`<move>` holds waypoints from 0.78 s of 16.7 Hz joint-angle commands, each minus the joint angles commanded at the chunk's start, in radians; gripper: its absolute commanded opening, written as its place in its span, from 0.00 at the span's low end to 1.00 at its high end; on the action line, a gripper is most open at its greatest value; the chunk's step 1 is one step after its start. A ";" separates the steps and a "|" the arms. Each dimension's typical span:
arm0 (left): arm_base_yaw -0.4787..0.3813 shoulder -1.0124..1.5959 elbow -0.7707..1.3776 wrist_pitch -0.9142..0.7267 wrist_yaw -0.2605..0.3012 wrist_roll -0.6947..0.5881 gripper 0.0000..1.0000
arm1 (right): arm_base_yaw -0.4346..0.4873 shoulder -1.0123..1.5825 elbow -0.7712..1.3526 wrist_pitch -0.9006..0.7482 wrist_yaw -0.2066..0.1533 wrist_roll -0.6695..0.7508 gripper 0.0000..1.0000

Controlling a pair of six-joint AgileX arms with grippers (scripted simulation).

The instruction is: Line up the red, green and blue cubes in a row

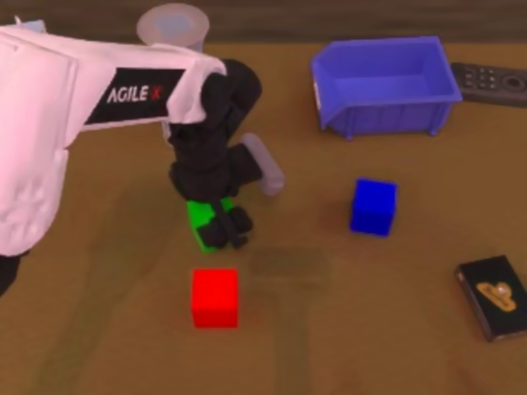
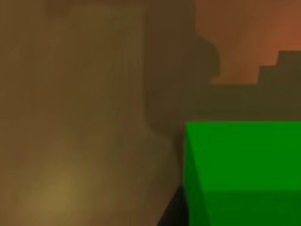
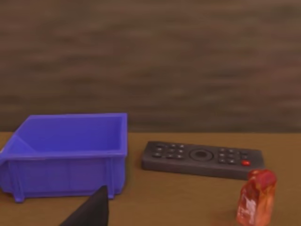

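Top view shows the left arm reaching in from the left edge, its tool lowered onto the green cube, with dark fingers over the cube's right part; from the pictures I cannot tell whether the tool is clamped on the cube or merely around it. Taking the green cube as the landmark, the red cube sits on the brown surface just below it and slightly to its right, apart from it. The blue cube lies well to the right of the green cube, at about the same height in the view. The large blue bin stands up and far to the right of the green cube, open side up, with a dark remote control just beyond the bin's right end. A black box with a gold mark lies far to the right of the green cube and lower, near the right edge. A pale translucent cup stands above the green cube, at the far edge, partly behind the arm.

Left wrist view shows the green cube in its lower right part, at close range on the surface.

Right wrist view shows the blue bin, the remote control, a small red packet standing upright, and one dark finger of the right tool; its state cannot be told.
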State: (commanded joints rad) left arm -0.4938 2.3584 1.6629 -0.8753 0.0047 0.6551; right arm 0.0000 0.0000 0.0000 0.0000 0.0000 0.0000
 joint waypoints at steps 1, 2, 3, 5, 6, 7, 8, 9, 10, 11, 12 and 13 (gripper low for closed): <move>0.000 0.000 0.000 0.000 0.000 0.000 0.10 | 0.000 0.000 0.000 0.000 0.000 0.000 1.00; 0.000 0.000 0.000 0.000 0.000 0.000 0.02 | 0.000 0.000 0.000 0.000 0.000 0.000 1.00; 0.000 0.000 0.000 0.000 0.000 0.000 0.00 | 0.000 0.000 0.000 0.000 0.000 0.000 1.00; 0.000 0.000 0.000 0.000 0.000 0.000 0.00 | 0.000 0.000 0.000 0.000 0.000 0.000 1.00; 0.000 0.000 0.000 0.000 0.000 0.000 0.00 | 0.000 0.000 0.000 0.000 0.000 0.000 1.00; 0.000 0.000 0.000 0.000 0.000 0.000 0.00 | 0.000 0.000 0.000 0.000 0.000 0.000 1.00; 0.000 0.000 0.000 0.000 0.000 0.000 0.00 | 0.000 0.000 0.000 0.000 0.000 0.000 1.00; 0.000 0.000 0.000 0.000 0.000 0.000 0.00 | 0.000 0.000 0.000 0.000 0.000 0.000 1.00; 0.000 0.000 0.000 0.000 0.000 0.000 0.00 | 0.000 0.000 0.000 0.000 0.000 0.000 1.00; -0.004 -0.025 0.003 -0.013 0.011 -0.006 0.00 | 0.000 0.000 0.000 0.000 0.000 0.000 1.00; -0.003 -0.026 0.006 -0.016 0.011 -0.007 0.00 | 0.000 0.000 0.000 0.000 0.000 0.000 1.00; -0.001 -0.030 0.017 -0.030 0.012 -0.008 0.00 | 0.000 0.000 0.000 0.000 0.000 0.000 1.00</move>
State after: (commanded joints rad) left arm -0.4947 2.3283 1.6795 -0.9054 0.0162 0.6475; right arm 0.0000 0.0000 0.0000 0.0000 0.0000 0.0000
